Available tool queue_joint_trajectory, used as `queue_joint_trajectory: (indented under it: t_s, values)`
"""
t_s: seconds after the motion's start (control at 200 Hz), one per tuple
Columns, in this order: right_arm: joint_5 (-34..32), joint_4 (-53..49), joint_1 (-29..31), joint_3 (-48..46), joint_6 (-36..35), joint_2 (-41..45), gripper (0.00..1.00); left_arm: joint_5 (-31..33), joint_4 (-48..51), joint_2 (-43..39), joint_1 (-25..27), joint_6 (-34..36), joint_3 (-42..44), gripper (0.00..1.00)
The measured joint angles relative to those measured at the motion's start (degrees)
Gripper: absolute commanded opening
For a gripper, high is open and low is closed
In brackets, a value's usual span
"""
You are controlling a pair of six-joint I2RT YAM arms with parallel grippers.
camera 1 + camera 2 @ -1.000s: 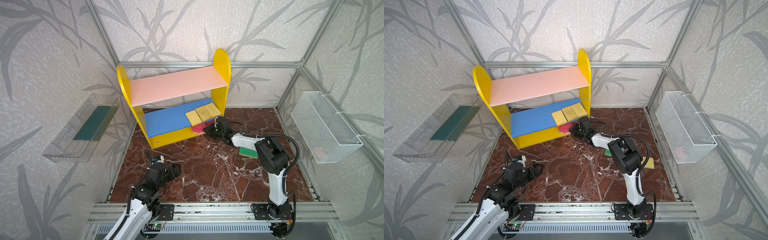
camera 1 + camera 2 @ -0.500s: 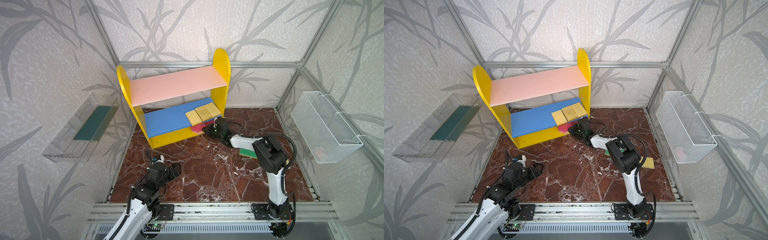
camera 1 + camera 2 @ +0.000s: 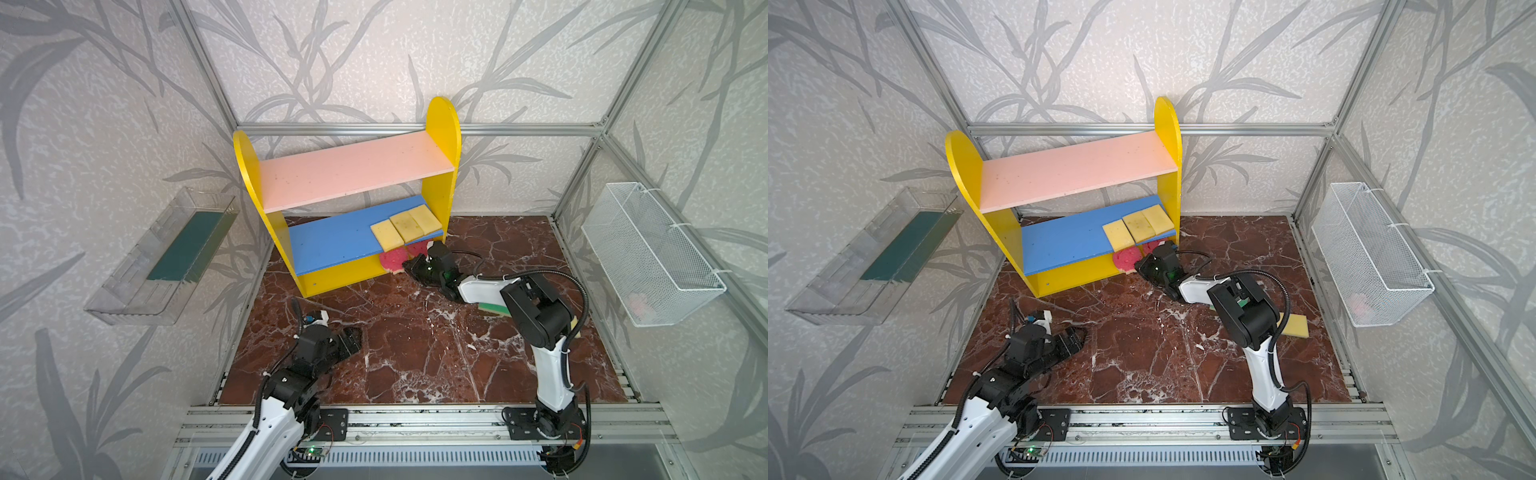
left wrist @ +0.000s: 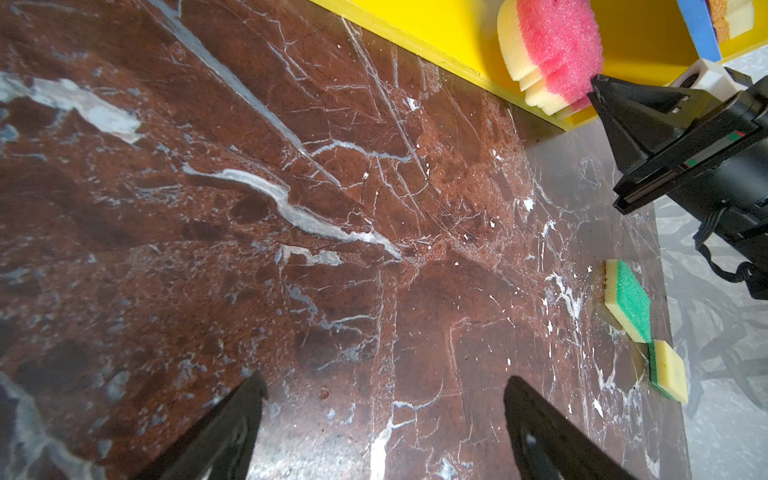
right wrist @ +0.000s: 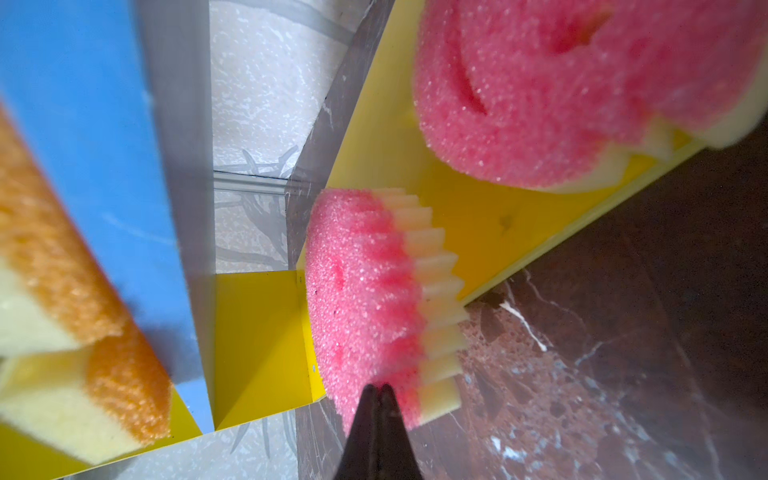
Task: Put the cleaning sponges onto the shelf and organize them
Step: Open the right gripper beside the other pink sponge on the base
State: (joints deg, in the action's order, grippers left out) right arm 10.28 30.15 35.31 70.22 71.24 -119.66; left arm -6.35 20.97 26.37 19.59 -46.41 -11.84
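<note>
Shelf (image 3: 444, 137) yellow, pink, blue; 2 pink sponges (image 5: 365, 291); red-brown marble-patterned floor (image 3: 415, 353).

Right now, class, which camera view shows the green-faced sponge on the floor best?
The left wrist view: the green-faced sponge lies unobstructed on the marble floor, green face and yellow edge clear. In a top view only a sliver shows under the right arm. The right wrist view does not show it.

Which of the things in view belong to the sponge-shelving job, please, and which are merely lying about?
Job:
- shelf
- three yellow sponges on its blue board
- two pink round sponges on its base
- two green-faced sponges on the floor

Lying about:
- clear plastic tray
- white wire basket
</note>
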Motion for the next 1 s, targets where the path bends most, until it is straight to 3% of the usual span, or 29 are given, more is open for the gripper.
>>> queue_joint_trajectory:
  t_s: [0.55, 0.735, 1.004]
  values:
    - [-1.2, 2.6, 0.0, 5.0, 2.9, -5.5, 0.01, 0.0, 0.0, 0.1, 0.0, 0.4, 0.0, 0.92]
    - [-1.2, 3.0, 0.0, 5.8, 3.4, -6.2, 0.22, 0.0, 0.0, 0.1, 0.0, 0.4, 0.0, 0.92]
    - [-1.0, 3.0, 0.0, 5.9, 3.7, -6.2, 0.34, 0.0, 0.0, 0.3, 0.0, 0.4, 0.0, 0.92]
